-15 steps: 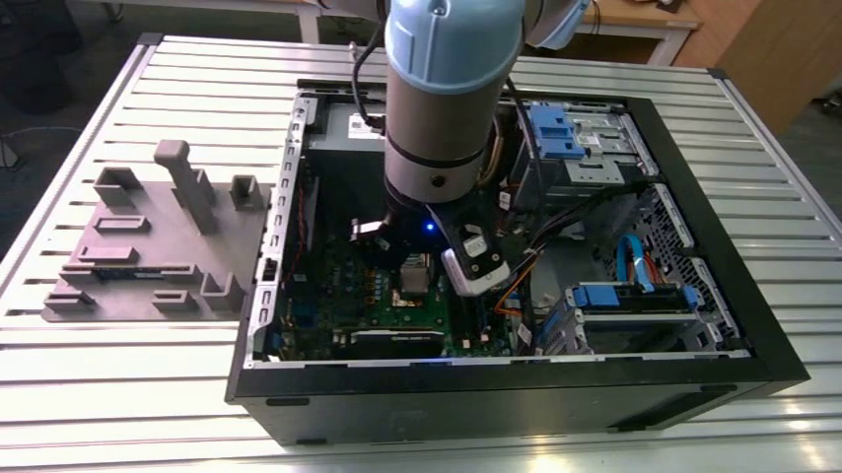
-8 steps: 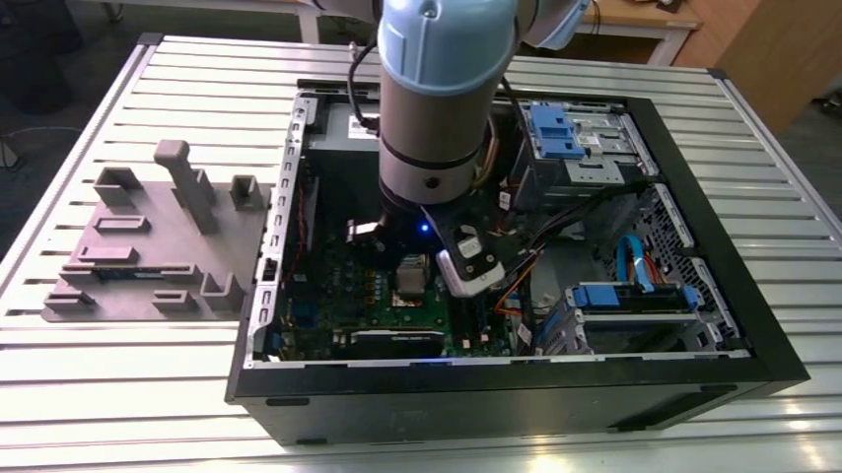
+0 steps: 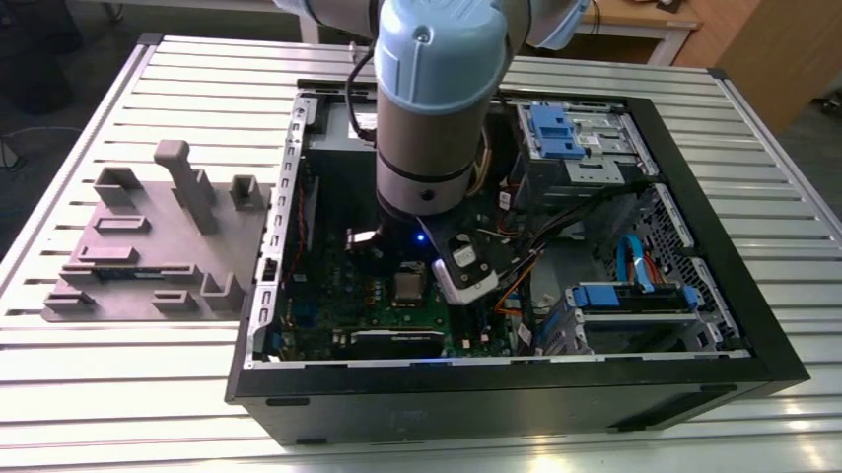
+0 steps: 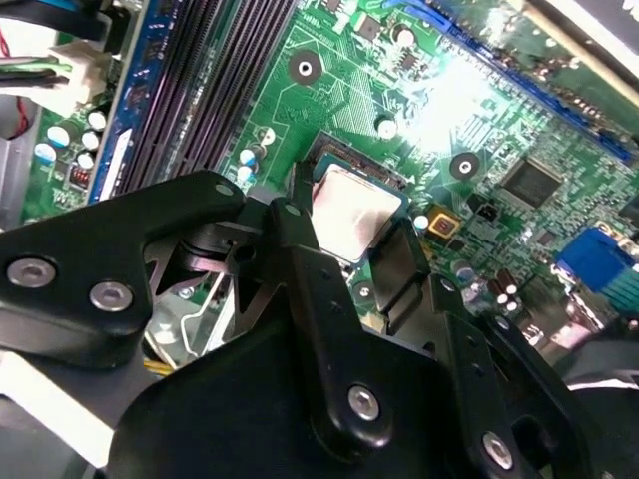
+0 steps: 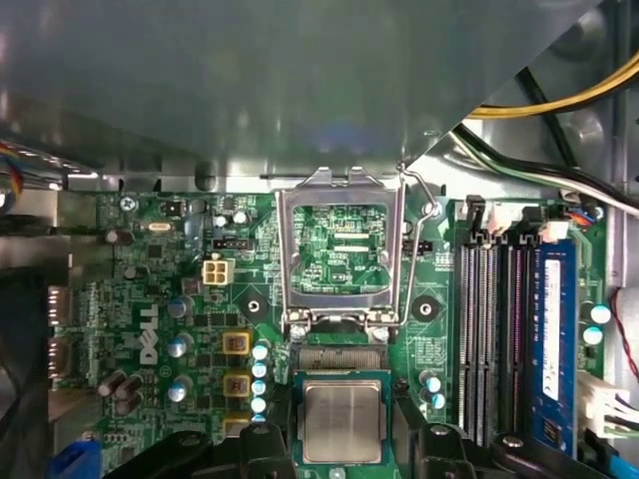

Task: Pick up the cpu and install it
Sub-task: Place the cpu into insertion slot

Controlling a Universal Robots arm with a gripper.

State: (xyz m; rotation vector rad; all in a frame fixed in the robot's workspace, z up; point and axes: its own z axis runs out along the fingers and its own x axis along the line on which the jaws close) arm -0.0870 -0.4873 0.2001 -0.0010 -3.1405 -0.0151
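Note:
The cpu [image 5: 341,419] is a small square chip with a shiny silver top and a thin green rim. It sits level over the open socket of the green motherboard [image 5: 150,329], with a strip of socket contacts [image 5: 339,357] showing beside it. My gripper [image 4: 354,225] has its black fingers [image 4: 300,215] pressed against two opposite edges of the cpu [image 4: 351,212]. The silver hinged frame [image 5: 339,249] stands swung open behind the socket. In the exterior view the gripper [image 3: 428,286] reaches down into the computer case [image 3: 736,325] over the cpu [image 3: 410,287].
Memory slots [image 5: 489,329] and a blue module [image 5: 554,339] run beside the socket. Yellow and black cables [image 5: 559,100] cross above. Drive bays with blue clips [image 3: 566,133] fill the case at the exterior view's right. A grey parts fixture [image 3: 152,241] lies on the table outside the case.

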